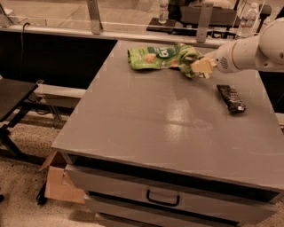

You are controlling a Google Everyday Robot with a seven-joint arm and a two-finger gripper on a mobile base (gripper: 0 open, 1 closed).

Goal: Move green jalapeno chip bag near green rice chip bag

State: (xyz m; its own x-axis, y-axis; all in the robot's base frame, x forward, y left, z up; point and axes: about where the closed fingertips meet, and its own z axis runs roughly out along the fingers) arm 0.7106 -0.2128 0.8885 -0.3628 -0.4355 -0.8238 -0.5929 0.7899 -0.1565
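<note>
The green rice chip bag (150, 58) lies flat at the far middle of the grey table (146, 128), bright green with a dark oval logo. The green jalapeno chip bag (186, 55) is darker and crumpled, and its left edge touches the rice bag's right end. My gripper (200, 67) comes in from the right on a white arm (248, 51). It is opening at the jalapeno bag's right lower side and releases it at table level.
A black snack bar (230, 98) lies on the table right of the gripper. Water bottles (163, 10) stand on a counter behind the table. A drawer handle (162, 198) is below the front edge. A cardboard box (60, 182) sits on the floor at the left.
</note>
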